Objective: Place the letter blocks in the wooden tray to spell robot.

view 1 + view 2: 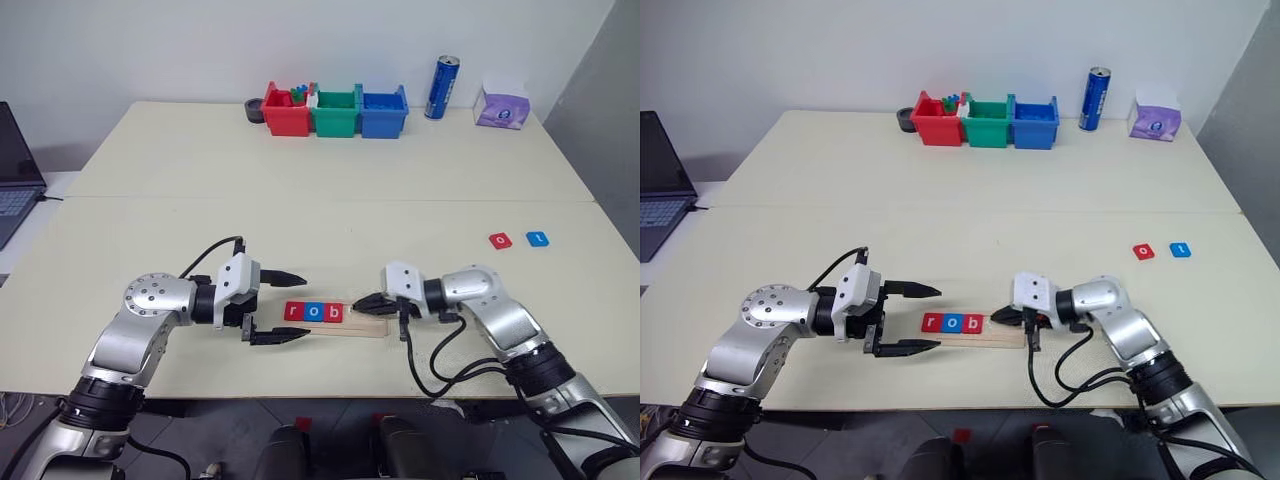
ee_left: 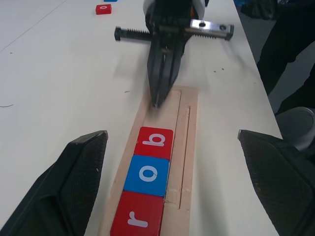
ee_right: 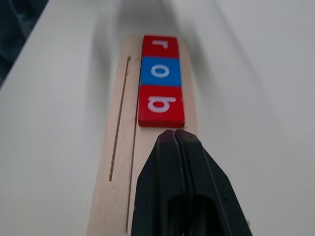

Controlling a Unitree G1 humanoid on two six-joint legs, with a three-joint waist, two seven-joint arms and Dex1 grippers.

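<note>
1. Both claws sit low over the near edge of the table, facing each other across the wooden tray. The left claw has its two black fingers spread wide, one on each side of the tray's left end without touching it.
2. Opposite it, the right claw has its fingers pressed together with nothing between them; its tip hangs over the bare right half of the tray, just beside the last tile.
3. That tray is a long, pale wooden strip with a thin groove running along it (clearest from the wrist views). It lies flat near the table's front edge, between the two claws.
4. Three letter blocks fill its left part, edge to edge: a red "r", a blue "o" and a red "b". Each is a flat square with a white lowercase letter.
5. Two more tiles lie well apart from the tray, off to the right on the table: a red "o" and, just beside it, a blue "t".
6. At the far edge stand a red bin, a green bin and a blue bin in a row, with a blue can and a purple tissue pack to their right. A laptop sits at the far left.
7. Nothing lies on the table between the tray and the two loose tiles.
</note>
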